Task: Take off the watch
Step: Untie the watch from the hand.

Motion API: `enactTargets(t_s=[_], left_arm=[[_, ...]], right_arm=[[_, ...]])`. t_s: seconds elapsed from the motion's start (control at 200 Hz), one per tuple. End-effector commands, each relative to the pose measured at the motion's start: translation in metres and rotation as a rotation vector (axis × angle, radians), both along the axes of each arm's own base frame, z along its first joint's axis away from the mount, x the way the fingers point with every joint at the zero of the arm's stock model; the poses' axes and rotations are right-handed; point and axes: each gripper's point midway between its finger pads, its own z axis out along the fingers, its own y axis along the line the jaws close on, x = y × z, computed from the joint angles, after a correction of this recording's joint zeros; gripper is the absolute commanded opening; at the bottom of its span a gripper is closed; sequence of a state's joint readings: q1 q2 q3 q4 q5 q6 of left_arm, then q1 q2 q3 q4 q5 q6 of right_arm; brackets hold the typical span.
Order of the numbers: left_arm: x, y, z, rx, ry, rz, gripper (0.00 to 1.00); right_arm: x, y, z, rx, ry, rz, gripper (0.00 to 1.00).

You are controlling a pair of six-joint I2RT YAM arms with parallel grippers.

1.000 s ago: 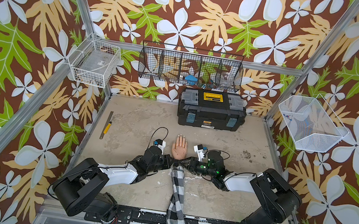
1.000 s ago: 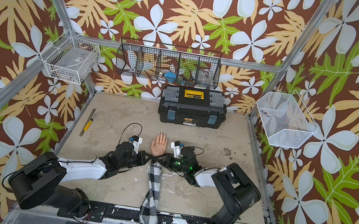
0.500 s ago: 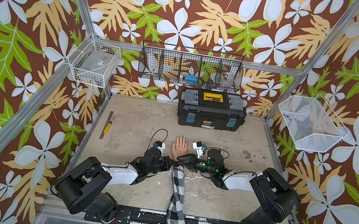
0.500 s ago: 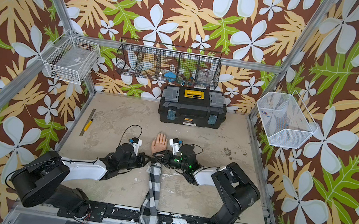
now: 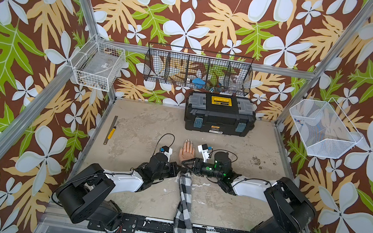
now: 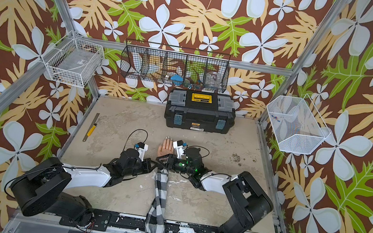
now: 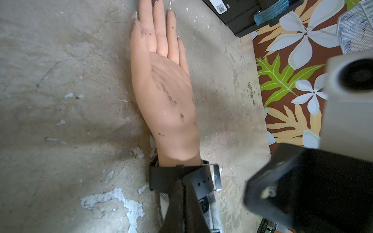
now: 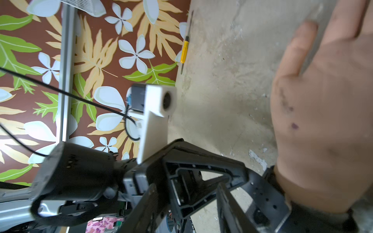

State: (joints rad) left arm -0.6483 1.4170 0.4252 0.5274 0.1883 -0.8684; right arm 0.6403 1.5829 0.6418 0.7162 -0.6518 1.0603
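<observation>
As the left hand [image 7: 180, 184] pinches its holed black strap [image 7: 201, 181], right hand [image 5: 187, 164] half-open, the watch [image 7: 161, 177] circles the wrist [image 7: 177, 155].

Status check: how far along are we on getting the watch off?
Done: the left gripper is shut on the holed strap tail of the watch, by the buckle. In hand: working that strap loose; the right gripper stands open beside the wrist. Left: the band still circles the wrist of the mannequin hand, so unbuckling and sliding it off remain.
</observation>
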Motion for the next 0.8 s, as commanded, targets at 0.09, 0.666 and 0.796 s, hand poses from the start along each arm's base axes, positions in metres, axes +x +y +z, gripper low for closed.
enactTargets(t_s=[0.09, 0.666, 0.796], left_arm=[[0.0, 0.0, 0.002, 0.006, -0.009, -0.004, 0.0], [0.001, 0.001, 0.001, 0.017, -0.009, -0.004, 0.0], [0.001, 0.001, 0.0, 0.019, -0.004, -0.005, 0.0]], right_arm=[[0.008, -0.037, -0.027, -0.294, -0.143, -0.052, 0.49], [-0.005, -0.056, -0.089, -0.538, -0.235, 0.036, 0.43], [-0.006, -0.052, -0.084, -0.515, -0.229, 0.028, 0.39]])
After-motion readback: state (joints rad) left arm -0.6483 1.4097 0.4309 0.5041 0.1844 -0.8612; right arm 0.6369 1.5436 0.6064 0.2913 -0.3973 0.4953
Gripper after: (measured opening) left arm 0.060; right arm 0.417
